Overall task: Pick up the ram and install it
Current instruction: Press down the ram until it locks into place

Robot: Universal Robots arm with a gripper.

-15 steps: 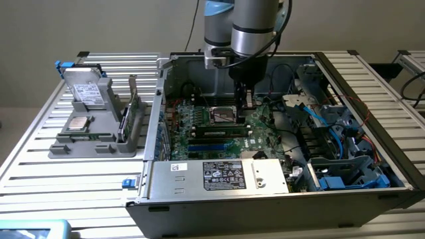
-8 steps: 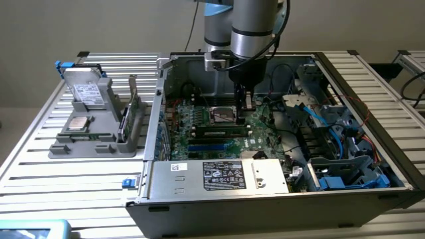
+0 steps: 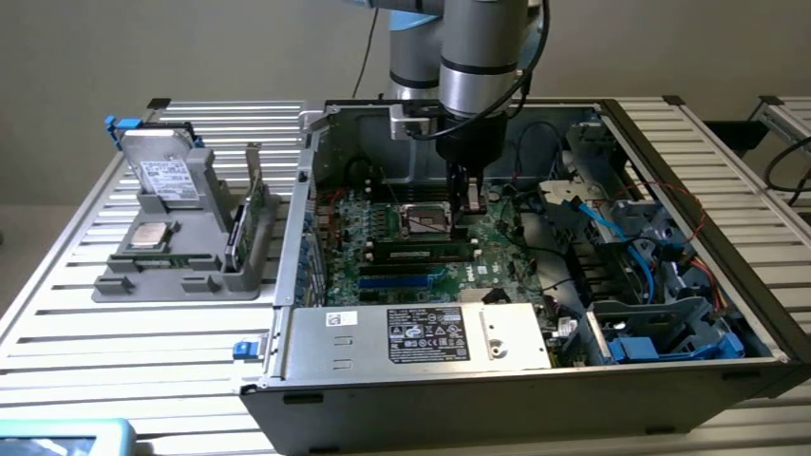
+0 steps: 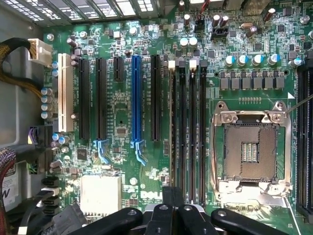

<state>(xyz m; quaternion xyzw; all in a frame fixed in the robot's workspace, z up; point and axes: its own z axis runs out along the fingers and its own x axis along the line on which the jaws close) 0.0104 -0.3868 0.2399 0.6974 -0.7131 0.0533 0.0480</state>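
the open computer case [image 3: 669, 195] lies on a slatted metal table [image 3: 127, 351]. the robot arm reaches down into the case from above.

1. gripper [image 3: 472, 201]: the fingers are pressed together and nothing is seen between them. in the exterior view the tip hangs over the motherboard [image 3: 380, 228], just beside the empty cpu socket [image 3: 427, 220]. in the wrist view the closed gripper [image 4: 172, 198] sits over one end of the bank of black memory slots [image 4: 188, 132]. contact with the board cannot be confirmed.
2. ram [image 3: 423, 253]: the long, thin stick with dark chips and a pale label stands on edge in a slot on the motherboard. it is on the near side of the cpu socket, running along the exterior view's left-right direction. it is apart from the gripper tip.
3. cpu socket [image 4: 250, 147]: the metal frame is open around bare contacts.
4. expansion slots: one blue slot [image 4: 136, 98] lies among the black ones.
5. power supply [image 3: 419, 334]: mounted at the near edge of the case, label facing up.
6. grey fixture [image 3: 190, 277]: stands on the table at the exterior view's left, outside the case. it carries a hard drive [image 3: 165, 176], a square silver processor chip [image 3: 152, 235] and an upright green card [image 3: 258, 207].
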